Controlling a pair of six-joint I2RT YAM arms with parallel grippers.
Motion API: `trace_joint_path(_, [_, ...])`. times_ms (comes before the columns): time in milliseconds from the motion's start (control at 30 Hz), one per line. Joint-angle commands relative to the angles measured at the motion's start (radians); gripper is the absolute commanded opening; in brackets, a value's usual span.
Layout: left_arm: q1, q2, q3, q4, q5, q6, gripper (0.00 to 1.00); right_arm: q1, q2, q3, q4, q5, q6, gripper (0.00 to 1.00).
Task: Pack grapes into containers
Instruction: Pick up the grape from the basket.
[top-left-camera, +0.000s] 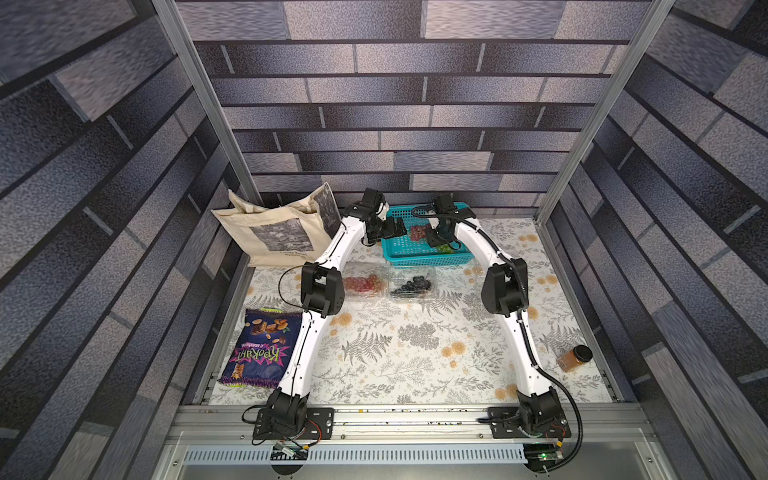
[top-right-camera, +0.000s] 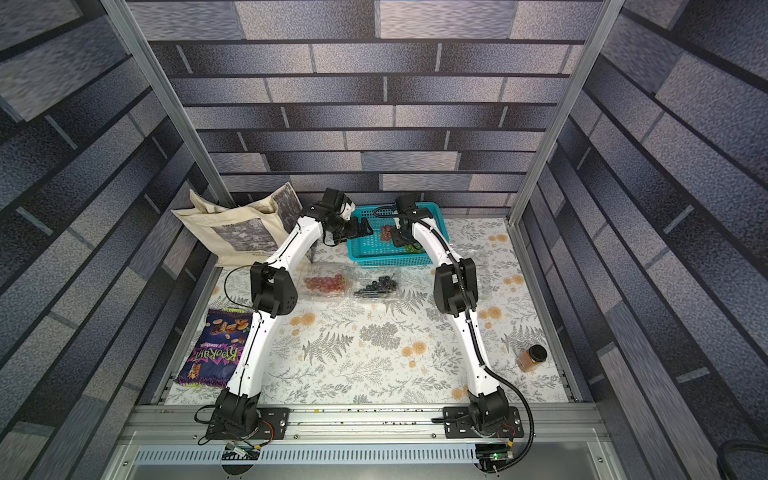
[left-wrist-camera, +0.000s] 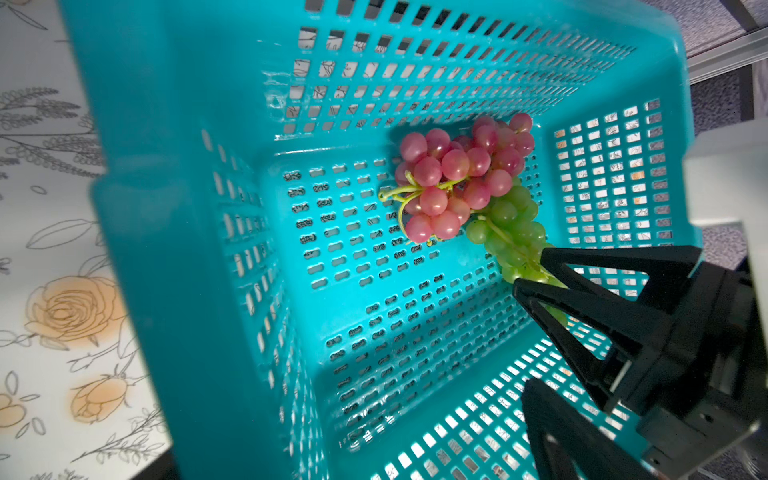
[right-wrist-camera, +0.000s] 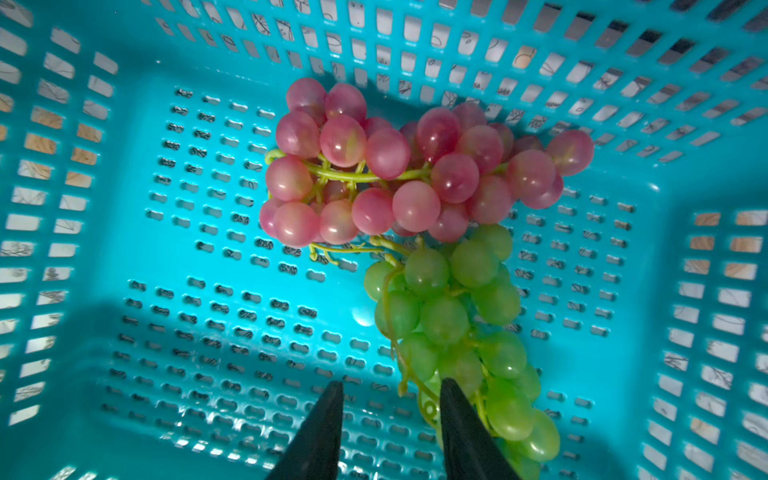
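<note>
A red-pink bunch of grapes (right-wrist-camera: 395, 166) and a green bunch (right-wrist-camera: 449, 307) lie touching in the teal basket (right-wrist-camera: 124, 208). My right gripper (right-wrist-camera: 391, 382) is down inside it. Its jaws stand a narrow gap apart at the green bunch's side; one finger (right-wrist-camera: 461, 415) rests against the berries, and a stem loop lies in the gap. My left gripper (top-left-camera: 397, 228) hangs open over the basket's left rim (top-left-camera: 388, 249), holding nothing. In front of the basket, two clear containers stand side by side: one (top-left-camera: 361, 284) with red grapes, one (top-left-camera: 411, 284) with dark grapes.
A beige tote bag (top-left-camera: 278, 232) leans at the back left. A purple snack bag (top-left-camera: 262, 349) lies at the front left. A spice jar (top-left-camera: 575, 357) lies near the right edge. The back wall is close behind the basket.
</note>
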Motion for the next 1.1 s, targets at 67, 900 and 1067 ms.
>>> trace_joint_path(67, [0.005, -0.014, 0.029, -0.027, 0.012, 0.009, 1.00, 0.004, 0.047, 0.050, -0.032, 0.070, -0.006, 0.36])
trace_joint_path(900, [0.003, -0.081, 0.029, -0.052, 0.000, 0.028, 1.00, 0.004, -0.118, 0.015, -0.026, 0.008, 0.071, 0.00])
trace_joint_path(1067, [0.001, -0.116, 0.029, -0.073, -0.006, 0.041, 1.00, 0.004, -0.212, -0.039, -0.041, 0.010, 0.092, 0.00])
